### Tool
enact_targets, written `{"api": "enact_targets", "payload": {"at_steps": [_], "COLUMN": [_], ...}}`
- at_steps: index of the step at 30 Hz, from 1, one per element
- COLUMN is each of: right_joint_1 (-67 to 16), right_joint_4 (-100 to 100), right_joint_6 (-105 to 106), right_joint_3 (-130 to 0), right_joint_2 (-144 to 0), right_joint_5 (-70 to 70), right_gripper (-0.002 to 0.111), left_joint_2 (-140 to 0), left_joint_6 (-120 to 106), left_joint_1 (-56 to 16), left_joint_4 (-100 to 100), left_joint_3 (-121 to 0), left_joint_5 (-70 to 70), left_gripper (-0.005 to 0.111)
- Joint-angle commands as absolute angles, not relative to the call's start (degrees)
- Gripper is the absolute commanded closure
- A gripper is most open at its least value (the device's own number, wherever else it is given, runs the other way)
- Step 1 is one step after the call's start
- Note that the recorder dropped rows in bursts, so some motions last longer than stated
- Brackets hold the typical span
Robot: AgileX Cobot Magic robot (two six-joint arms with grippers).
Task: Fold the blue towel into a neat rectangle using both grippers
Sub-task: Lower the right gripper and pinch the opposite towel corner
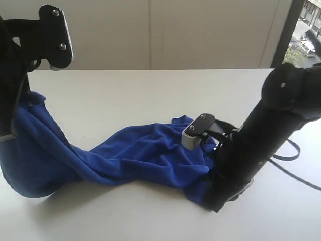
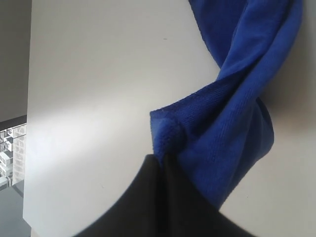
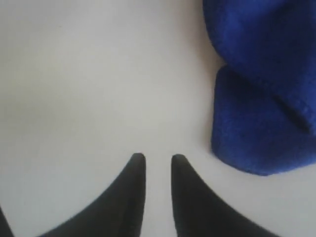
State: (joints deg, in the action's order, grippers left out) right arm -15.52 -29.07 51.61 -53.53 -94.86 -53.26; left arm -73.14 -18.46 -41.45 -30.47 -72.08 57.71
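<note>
One blue towel (image 2: 232, 123) corner pinched in left tool (image 2: 159, 158).

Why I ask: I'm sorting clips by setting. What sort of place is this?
Probably an indoor lab or office: plain white table, bare panelled wall, and a window onto buildings outside.

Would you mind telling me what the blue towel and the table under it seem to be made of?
The blue towel looks like soft microfibre or terry cloth: matte, fuzzy nap and limp folds. The table looks like smooth white laminate or painted board, with a faint sheen; the pictures leave open which.
</note>
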Motion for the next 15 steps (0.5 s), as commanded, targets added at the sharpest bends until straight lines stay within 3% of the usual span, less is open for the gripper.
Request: {"api": "enact_targets", "payload": {"at_steps": [1,15], "right_joint_1": [-18.4,-19.9], "right_joint_4": [-23.1,-14.5], "right_joint_6": [51.1,42.3], "right_joint_3": [-53.9,-54.0], "right_joint_2": [-97.6,-102.5], "right_joint_5": [-47.2,-35.8], "right_gripper": [0.079,0.079], "left_joint_2": [-72.6,-72.6], "left_joint_6": [-17.8,-17.8], "left_joint_1": [-41.2,-41.2], "left_joint_4": [-29.9,-28.0], "left_joint_3": [-71.8,-71.8], "left_joint_5": [58.1,56.6], "left_gripper": [0.107,0.107]}}
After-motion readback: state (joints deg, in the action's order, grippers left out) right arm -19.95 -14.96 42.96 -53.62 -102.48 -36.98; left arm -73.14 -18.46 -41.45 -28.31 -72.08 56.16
